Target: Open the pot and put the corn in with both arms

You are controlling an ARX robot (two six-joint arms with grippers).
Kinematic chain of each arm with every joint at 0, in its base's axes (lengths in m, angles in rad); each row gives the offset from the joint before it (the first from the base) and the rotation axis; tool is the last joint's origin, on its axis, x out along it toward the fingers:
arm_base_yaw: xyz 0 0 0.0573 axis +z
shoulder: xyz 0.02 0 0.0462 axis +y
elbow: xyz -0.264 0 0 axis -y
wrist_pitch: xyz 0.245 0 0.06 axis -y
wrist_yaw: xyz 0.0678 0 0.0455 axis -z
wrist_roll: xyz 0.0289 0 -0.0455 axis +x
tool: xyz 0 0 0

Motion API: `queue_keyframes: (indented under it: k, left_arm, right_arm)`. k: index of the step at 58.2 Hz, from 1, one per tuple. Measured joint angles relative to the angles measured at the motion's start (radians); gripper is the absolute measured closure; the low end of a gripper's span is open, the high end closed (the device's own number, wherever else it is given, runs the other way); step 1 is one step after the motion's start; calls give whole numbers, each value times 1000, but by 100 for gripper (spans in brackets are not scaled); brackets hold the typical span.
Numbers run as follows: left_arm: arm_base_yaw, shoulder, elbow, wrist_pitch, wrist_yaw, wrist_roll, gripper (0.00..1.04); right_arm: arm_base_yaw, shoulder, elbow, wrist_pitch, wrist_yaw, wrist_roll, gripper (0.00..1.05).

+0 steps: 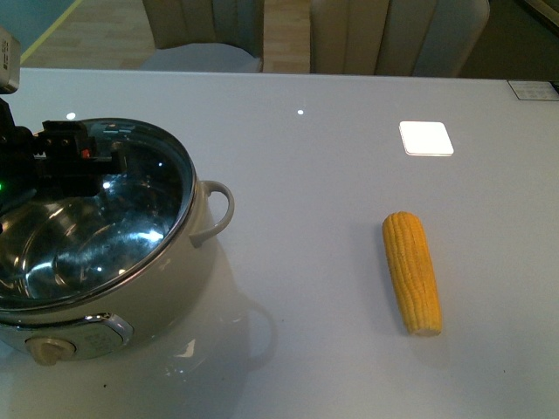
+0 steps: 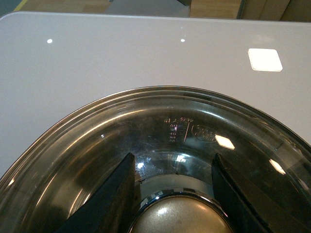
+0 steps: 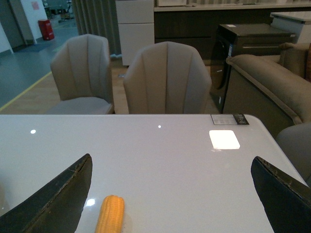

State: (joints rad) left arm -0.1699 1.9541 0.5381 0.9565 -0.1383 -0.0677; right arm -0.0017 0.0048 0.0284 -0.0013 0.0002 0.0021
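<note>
The cream-white pot (image 1: 170,284) stands at the table's front left, its loop handle (image 1: 220,209) pointing right. The glass pot lid (image 1: 131,223) lies over its mouth, and the steel inside shows through it. My left gripper (image 1: 74,157) reaches in from the left, shut on the lid's round knob (image 2: 182,216); its black fingers (image 2: 114,196) flank the knob closely over the glass lid (image 2: 160,131). The yellow corn (image 1: 412,271) lies alone on the table to the right, pointing away from me. My right gripper (image 3: 170,194) hovers open above the table, with the corn (image 3: 110,213) close to one finger (image 3: 58,199).
A bright light patch (image 1: 426,138) reflects on the white table (image 1: 314,192) beyond the corn. A small card (image 1: 533,89) lies at the far right corner. Beige chairs (image 3: 165,77) stand behind the far edge, with a sofa (image 3: 262,82) to the right.
</note>
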Motion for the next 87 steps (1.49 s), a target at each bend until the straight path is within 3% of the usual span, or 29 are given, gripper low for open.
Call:
queue_keyframes:
  k: [31,40,63,74,87]
  left_arm:
    - [46,-240,67,-164,20,0,63]
    - [148,-296,69,-169,72,8,63]
    - [556,-209,61,-66,166,45,63]
    - [660,-64,61,15,195,45,63]
    - [718,75,61,123,217,50,63]
  right_arm:
    - [0,0,0,0,0,0,9]
    - [0,0,0,0,0,0,9]
    - [0,0,0,0,0,0,9]
    - [0,0,0,0,0,0,9]
    - [0,0,0,0,0,0,9]
